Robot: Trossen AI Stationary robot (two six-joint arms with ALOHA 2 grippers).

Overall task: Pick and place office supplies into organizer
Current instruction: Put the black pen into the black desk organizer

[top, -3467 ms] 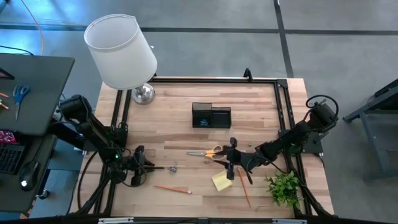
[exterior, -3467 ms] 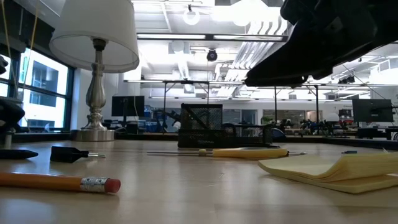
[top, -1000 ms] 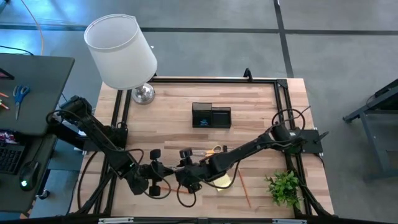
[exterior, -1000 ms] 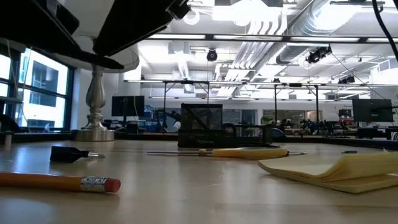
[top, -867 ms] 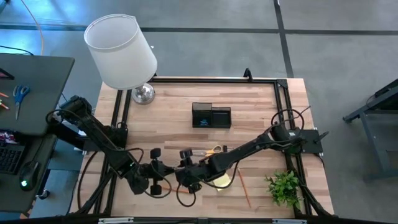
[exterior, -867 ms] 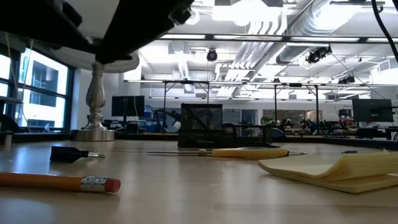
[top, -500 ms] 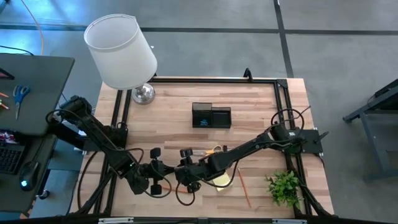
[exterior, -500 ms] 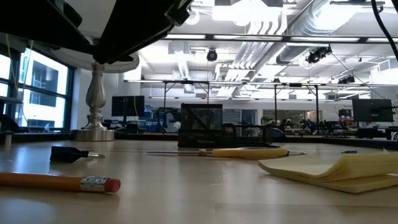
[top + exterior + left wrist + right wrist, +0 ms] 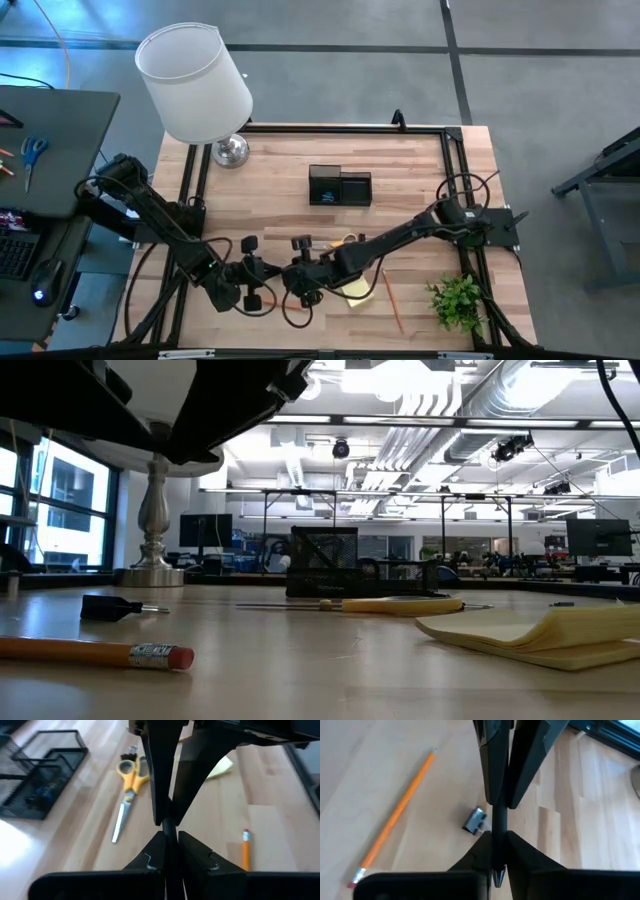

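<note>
The left gripper (image 9: 170,840) is clenched on a thin dark pen (image 9: 169,827), its two fingers pressed against the shaft with no gap showing. The right gripper (image 9: 497,842) is clamped on the same pen from the opposite end, so the two pairs of fingers meet tip to tip with only a short stretch of the pen bare between them. Seen from above, this meeting point is held well above the wooden table (image 9: 410,160), at about 7 o'clock from the organizer (image 9: 340,186). The left arm reaches in from 9 o'clock, bent low along the table's edge; the right arm stretches nearly flat from its base at 3 o'clock across the front half of the table. The organizer stands upright toward 12 o'clock of the table, well apart from both grippers. The yellow-handled scissors (image 9: 127,785) lie flat between the organizer and the grippers, with a small binder clip (image 9: 132,755) just beside the handles. The sticky-note pad (image 9: 355,290) lies under the right arm at about 6 o'clock from the organizer. One orange pencil (image 9: 392,300) lies at 4 o'clock from the pad; another pencil (image 9: 395,820) and a second binder clip (image 9: 476,820) lie on the wood beneath the grippers.
</note>
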